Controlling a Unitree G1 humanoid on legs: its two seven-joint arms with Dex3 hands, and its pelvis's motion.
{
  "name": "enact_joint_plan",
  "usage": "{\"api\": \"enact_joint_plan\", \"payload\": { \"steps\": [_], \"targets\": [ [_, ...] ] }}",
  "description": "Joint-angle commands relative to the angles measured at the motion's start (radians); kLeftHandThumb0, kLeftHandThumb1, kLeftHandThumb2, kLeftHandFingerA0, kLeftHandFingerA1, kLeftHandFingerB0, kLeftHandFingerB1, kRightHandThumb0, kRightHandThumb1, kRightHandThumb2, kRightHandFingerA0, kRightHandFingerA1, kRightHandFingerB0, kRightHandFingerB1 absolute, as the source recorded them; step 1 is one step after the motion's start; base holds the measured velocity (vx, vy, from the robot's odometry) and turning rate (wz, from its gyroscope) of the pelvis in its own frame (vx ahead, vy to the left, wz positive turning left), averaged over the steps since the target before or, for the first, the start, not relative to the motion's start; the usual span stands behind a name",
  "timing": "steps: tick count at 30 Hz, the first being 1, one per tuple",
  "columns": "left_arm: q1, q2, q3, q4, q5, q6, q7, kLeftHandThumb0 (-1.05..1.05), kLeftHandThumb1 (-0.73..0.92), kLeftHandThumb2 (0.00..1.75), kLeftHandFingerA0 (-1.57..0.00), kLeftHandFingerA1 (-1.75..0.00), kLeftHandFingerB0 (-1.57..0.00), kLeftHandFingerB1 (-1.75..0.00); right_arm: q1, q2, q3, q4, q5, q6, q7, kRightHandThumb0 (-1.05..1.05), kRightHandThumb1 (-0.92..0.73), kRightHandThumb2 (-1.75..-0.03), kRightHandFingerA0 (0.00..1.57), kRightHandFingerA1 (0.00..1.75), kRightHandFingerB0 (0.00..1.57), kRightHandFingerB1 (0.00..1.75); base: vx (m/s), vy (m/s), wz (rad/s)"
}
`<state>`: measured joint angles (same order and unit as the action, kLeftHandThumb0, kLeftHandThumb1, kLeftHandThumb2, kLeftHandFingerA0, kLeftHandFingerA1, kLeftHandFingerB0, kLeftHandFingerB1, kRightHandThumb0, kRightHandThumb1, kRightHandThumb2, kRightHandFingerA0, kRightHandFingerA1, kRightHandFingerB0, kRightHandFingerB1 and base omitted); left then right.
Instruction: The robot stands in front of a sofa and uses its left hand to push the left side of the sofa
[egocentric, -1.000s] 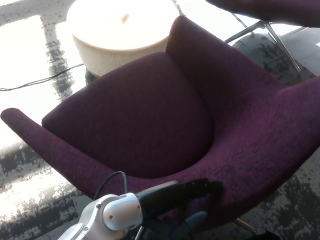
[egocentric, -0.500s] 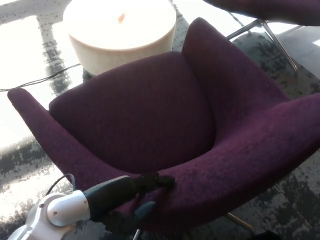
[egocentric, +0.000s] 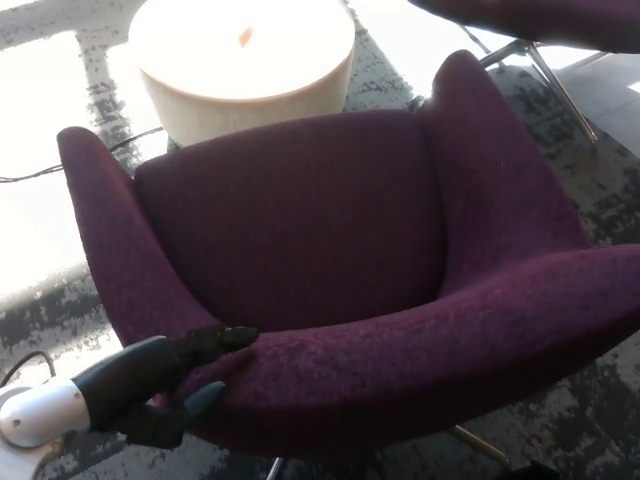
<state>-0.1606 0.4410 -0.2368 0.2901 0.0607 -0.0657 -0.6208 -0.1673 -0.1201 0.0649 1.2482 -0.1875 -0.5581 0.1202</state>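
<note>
Reaching in from the lower left corner comes the robot's left hand (egocentric: 175, 385), black, on the end of a white forearm (egocentric: 35, 418), and it's pressed right up against the near left edge of the sofa (egocentric: 300, 240). One finger (egocentric: 222, 338) lies along the top of the padded rim, another tip (egocentric: 203, 397) pokes against the outer face just below it, so the fingers are spread apart against the fabric and not clamped around anything. A thin black cable (egocentric: 25, 362) loops up beside the wrist. Moving across, the purple sofa fills the middle of the view, its left arm rising tall toward the upper left, the seat cushion dark and rounded in the centre. Behind it, up top, sits a round cream-coloured ottoman (egocentric: 245, 65), just beyond the sofa's back edge, with another dark cable (egocentric: 60, 170) trailing over the pale patterned carpet (egocentric: 40, 250) to its left. Further right, the sofa's other arm sweeps wide toward the right edge, and past it, in the top right corner, metal legs (egocentric: 545, 60) of another purple seat (egocentric: 540, 18) stand on the carpet. No right hand shows anywhere in this view.
</note>
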Motion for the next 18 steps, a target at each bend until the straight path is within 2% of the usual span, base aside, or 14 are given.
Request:
{"api": "enact_joint_plan", "payload": {
  "steps": [1,3,4,6,9,12,15,16,17,18],
  "targets": [
    [0.066,0.041,-0.001,0.064,0.011,-0.018,-0.038,-0.89,0.85,1.24,0.00,-0.12,0.00,-0.11,0.013,-0.010,-0.001,0.005,0.003,0.003,0.005,-1.05,-0.85,-0.83,0.26,1.21,0.24,1.12,0.00,0.000,0.00],
    [0.071,0.057,0.013,0.091,0.004,-0.053,-0.044,-0.90,0.88,1.25,0.00,-0.10,0.00,-0.10,0.015,-0.008,-0.002,0.006,0.003,0.005,0.005,-1.05,-0.85,-0.83,0.26,1.21,0.24,1.13,0.00,0.000,0.00],
    [0.072,0.061,0.030,0.128,-0.008,-0.085,-0.045,-0.85,0.88,1.24,0.00,-0.13,0.00,-0.13,0.014,-0.009,0.001,0.006,-0.001,0.010,0.002,-1.05,-0.86,-0.81,0.29,1.13,0.28,1.07,0.00,0.000,0.00],
    [0.071,0.067,0.038,0.159,-0.005,-0.111,-0.039,-0.89,0.89,1.25,0.00,-0.10,0.00,-0.11,0.014,-0.010,0.001,0.007,-0.001,0.013,0.001,-1.05,-0.84,-0.83,0.27,1.17,0.25,1.10,0.00,0.000,-0.08],
    [0.072,0.083,0.071,0.221,-0.017,-0.152,-0.041,-0.84,0.84,1.23,0.00,-0.15,0.00,-0.15,0.014,-0.012,0.003,0.009,-0.003,0.013,0.001,-1.05,-0.84,-0.83,0.28,1.17,0.26,1.09,0.00,0.000,0.00],
    [0.072,0.083,0.111,0.278,-0.036,-0.183,-0.026,-0.86,0.85,1.23,0.00,-0.14,0.00,-0.14,0.019,-0.006,-0.005,0.007,0.010,0.016,0.012,-1.05,-0.84,-0.82,0.26,1.18,0.24,1.08,0.00,0.000,0.00],
    [0.062,0.078,0.167,0.359,-0.040,-0.251,0.039,-0.89,0.87,1.23,0.00,-0.14,-0.01,-0.15,0.021,-0.011,0.005,0.005,-0.005,0.012,-0.001,-1.05,-0.85,-0.83,0.28,1.18,0.26,1.10,0.00,0.000,0.00],
    [0.062,0.072,0.189,0.378,-0.041,-0.258,0.068,-0.96,0.87,1.22,-0.08,-0.14,-0.09,-0.16,0.022,-0.011,0.003,0.006,-0.002,0.011,0.001,-1.05,-0.84,-0.82,0.29,1.19,0.27,1.10,0.00,0.000,0.00],
    [0.059,0.062,0.224,0.413,-0.064,-0.284,0.087,-0.91,0.82,1.21,0.00,-0.20,-0.08,-0.20,0.023,-0.012,0.004,0.007,-0.002,0.009,0.001,-1.05,-0.84,-0.83,0.29,1.19,0.26,1.10,0.00,0.000,0.00],
    [0.055,0.057,0.240,0.431,-0.070,-0.300,0.089,-0.91,0.82,1.21,0.00,-0.20,-0.08,-0.20,0.023,-0.012,0.005,0.008,-0.004,0.008,0.000,-1.05,-0.84,-0.83,0.29,1.19,0.26,1.10,0.00,0.000,0.00]
  ]
}}
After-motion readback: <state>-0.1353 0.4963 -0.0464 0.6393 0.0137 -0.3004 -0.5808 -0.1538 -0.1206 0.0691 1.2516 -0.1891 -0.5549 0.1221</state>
